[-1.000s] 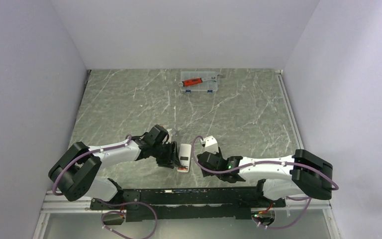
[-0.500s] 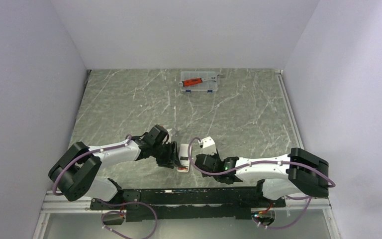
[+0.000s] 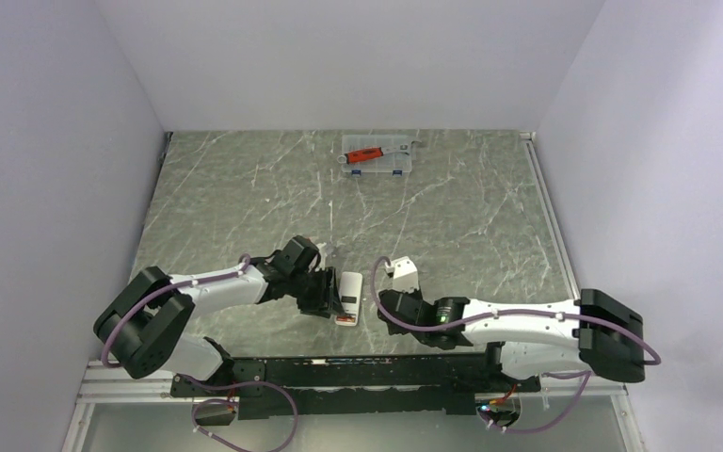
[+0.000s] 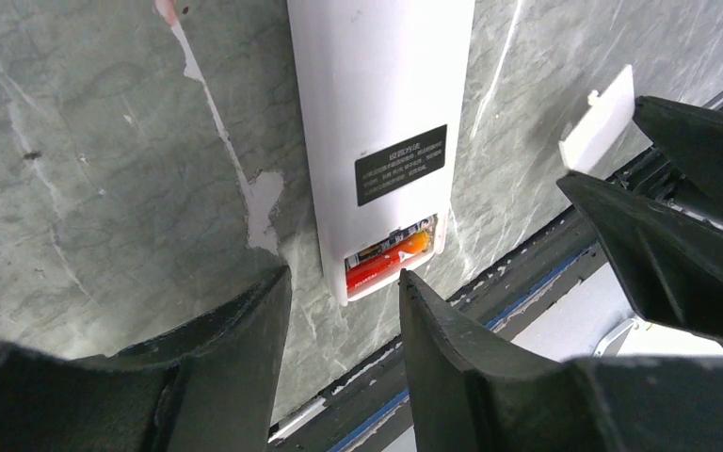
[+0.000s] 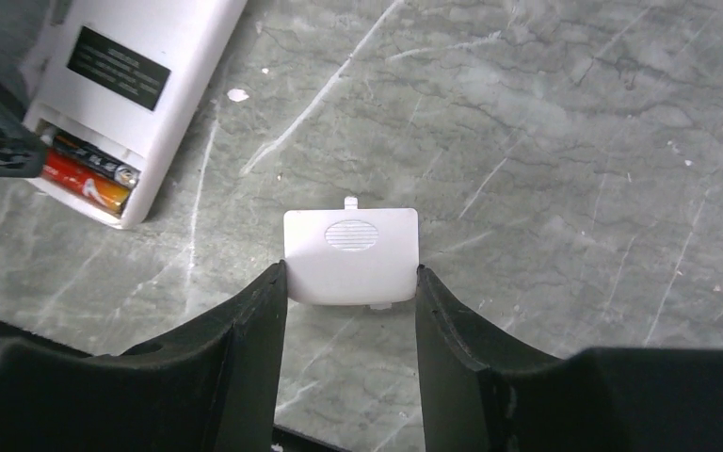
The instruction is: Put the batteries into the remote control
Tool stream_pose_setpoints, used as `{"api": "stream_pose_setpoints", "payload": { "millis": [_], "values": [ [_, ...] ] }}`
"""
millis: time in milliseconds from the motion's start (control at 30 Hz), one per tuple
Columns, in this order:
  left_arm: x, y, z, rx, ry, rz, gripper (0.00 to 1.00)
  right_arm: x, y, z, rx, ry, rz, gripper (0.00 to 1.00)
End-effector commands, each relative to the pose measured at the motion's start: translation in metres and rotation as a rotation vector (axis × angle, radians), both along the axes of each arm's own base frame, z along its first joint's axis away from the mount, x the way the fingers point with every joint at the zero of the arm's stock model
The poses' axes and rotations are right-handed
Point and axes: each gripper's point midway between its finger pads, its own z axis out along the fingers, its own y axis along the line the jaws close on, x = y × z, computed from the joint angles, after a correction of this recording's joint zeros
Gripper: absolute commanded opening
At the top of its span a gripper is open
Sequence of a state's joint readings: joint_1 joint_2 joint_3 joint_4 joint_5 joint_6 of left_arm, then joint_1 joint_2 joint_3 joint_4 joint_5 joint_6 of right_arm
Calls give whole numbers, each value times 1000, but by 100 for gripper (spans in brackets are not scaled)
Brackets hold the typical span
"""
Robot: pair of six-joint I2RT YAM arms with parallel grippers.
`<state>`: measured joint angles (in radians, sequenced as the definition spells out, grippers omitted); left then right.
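right arm (image 3: pixel 518 315) drawn back | right fingers (image 5: pixel 235 348) clamped on white cover (image 5: pixel 351 254) | left fingers (image 4: pixel 235 330) apart near remote (image 4: pixel 377 85), batteries (image 4: pixel 386 264) seated

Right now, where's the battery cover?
In the right wrist view the cover is held in the right gripper, off the remote and to the right of its open battery end.

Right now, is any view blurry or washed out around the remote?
Left wrist: remote control bright white but label text shows, batteries sharp. Right wrist: battery cover crisp, ribs visible. Top external: even light, remote tiny, no glare.
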<state>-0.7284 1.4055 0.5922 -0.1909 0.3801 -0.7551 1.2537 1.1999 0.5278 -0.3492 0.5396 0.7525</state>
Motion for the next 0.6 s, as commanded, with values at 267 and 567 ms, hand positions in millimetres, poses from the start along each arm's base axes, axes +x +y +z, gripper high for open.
{"api": "stream_pose_setpoints", "payload": {
  "millis": [267, 567],
  "values": [
    [1, -25, 9, -78, -4, -8, 52, -7, 0, 24, 72, 0, 18, 27],
    [-5, -45, 8, -93, -2, -25, 52, -14, 0, 22, 101, 23, 47, 27]
  ]
}}
